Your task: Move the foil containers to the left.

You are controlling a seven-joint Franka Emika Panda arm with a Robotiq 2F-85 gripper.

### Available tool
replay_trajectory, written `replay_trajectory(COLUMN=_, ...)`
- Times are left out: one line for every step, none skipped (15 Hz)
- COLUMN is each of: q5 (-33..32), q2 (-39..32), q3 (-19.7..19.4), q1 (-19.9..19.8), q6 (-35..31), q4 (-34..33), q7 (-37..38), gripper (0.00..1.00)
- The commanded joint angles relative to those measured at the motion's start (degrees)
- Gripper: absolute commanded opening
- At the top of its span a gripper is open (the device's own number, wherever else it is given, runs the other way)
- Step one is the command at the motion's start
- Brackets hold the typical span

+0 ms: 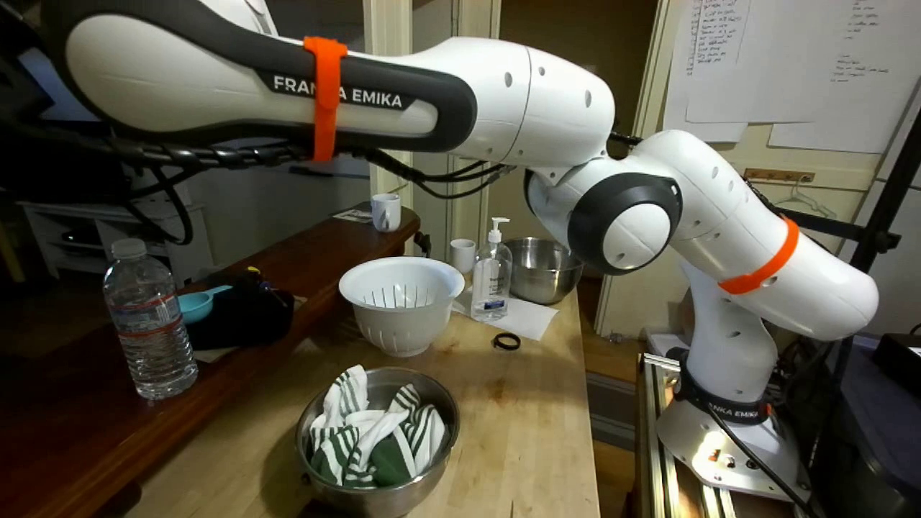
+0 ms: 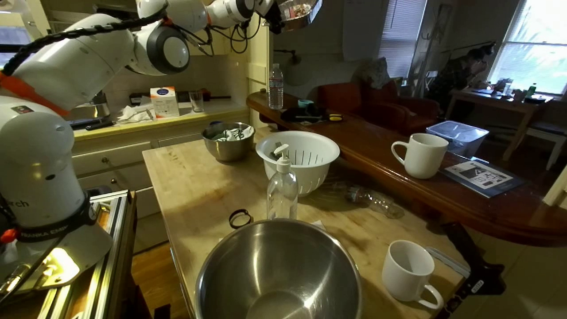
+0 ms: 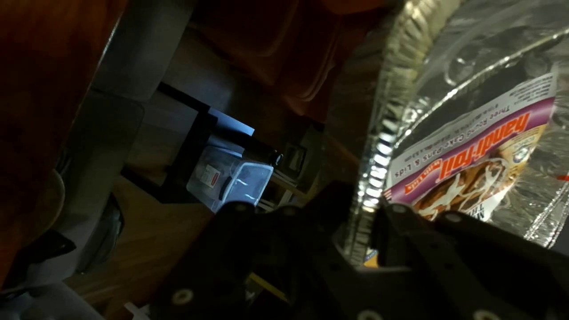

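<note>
Standing nearest in an exterior view, a big steel bowl (image 2: 278, 266) fills the front of the table (image 2: 186, 177), and a white mug (image 2: 405, 270) is near it. Just behind this bowl stands a clear pump bottle (image 2: 282, 195); a black ring (image 2: 242, 211) lies near the bowl, flat on the bare wood. At one side runs a higher brown ledge (image 2: 367, 144), which carries a second white mug (image 2: 425, 155). A little farther are a white bowl with slots (image 2: 301, 153) and a clear plastic bottle (image 2: 374, 200), the bottle lying on its side. Farther again comes a smaller steel bowl (image 2: 230, 150); inside it is a cloth (image 1: 378, 439) with green and white stripes, visible in both exterior views. Upright on the far part of the ledge is a water bottle (image 2: 275, 88).

High in the air, well apart from the table, are the foil containers (image 2: 297, 23). The pincer (image 3: 362, 226) is clamped on their crinkled rim (image 3: 380, 155), holding it from both sides, as the wrist view shows. Their printed label (image 3: 480, 151) says "handi-foil" and reads upside down there. How many containers are together, I cannot tell. Behind them the wrist view shows, in dim light, a clear plastic bin (image 3: 249, 178). In the depth of the room there are reddish armchairs (image 2: 345, 104), and at the farthest place a window (image 2: 536, 31) gives bright light.
</note>
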State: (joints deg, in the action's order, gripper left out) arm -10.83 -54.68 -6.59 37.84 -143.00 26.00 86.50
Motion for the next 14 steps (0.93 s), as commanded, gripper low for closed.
replay_trajectory(q5=0.59, q2=-1.41, q3=0.46, q1=0.08, q6=0.74, q4=-1.64, q7=-0.62, gripper=0.14)
replay_trajectory(q5=0.65, q2=-1.75, q3=0.61, q1=0.25, q6=0.70, q4=-1.55, q7=-0.62, gripper=0.14)
replay_trajectory(q5=0.65, q2=-1.62, q3=0.60, q1=0.33, q6=0.41, q4=-0.97, q7=-0.55, gripper=0.14)
replay_trajectory(q5=0.66, q2=-1.46, q3=0.58, q1=0.32, q6=0.25, q4=-0.62, q7=-0.51, gripper=0.14)
replay_trajectory(q5=0.65, q2=-1.16, q3=0.54, q1=0.31, q6=0.01, q4=-0.17, q7=-0.45, gripper=0.14)
replay_trajectory(q5=0.67, q2=-1.16, q3=0.54, q1=0.28, q6=0.01, q4=-0.25, q7=-0.45, gripper=0.04)
replay_trajectory(q5=0.60, q2=-1.02, q3=0.64, q1=0.34, q6=1.60, q4=-0.25, q7=-1.41, gripper=0.04)
replay_trajectory(q5=0.62, q2=-1.16, q3=0.84, q1=0.48, q6=1.81, q4=-0.21, q7=-2.15, gripper=0.04)
replay_trajectory(q5=1.33, q2=-1.47, q3=1.94, q1=0.39, q6=0.59, q4=-0.14, q7=-3.89, gripper=0.04)
replay_trajectory(q5=1.54, q2=-2.44, q3=2.46, q1=0.39, q6=0.13, q4=-1.46, q7=-5.18, gripper=0.04)
replay_trajectory(q5=1.05, q2=-2.73, q3=1.81, q1=0.60, q6=-0.30, q4=-1.71, q7=-4.59, gripper=0.04)
replay_trajectory(q5=0.54, q2=-2.78, q3=0.94, q1=0.72, q6=-1.24, q4=-1.44, q7=-3.20, gripper=0.04)
replay_trajectory(q5=0.76, q2=-3.01, q3=1.01, q1=0.50, q6=-2.68, q4=-1.29, q7=-2.88, gripper=0.04)
replay_trajectory(q5=0.91, q2=-3.60, q3=0.74, q1=0.11, q6=-4.65, q4=-1.28, q7=-1.56, gripper=0.04)
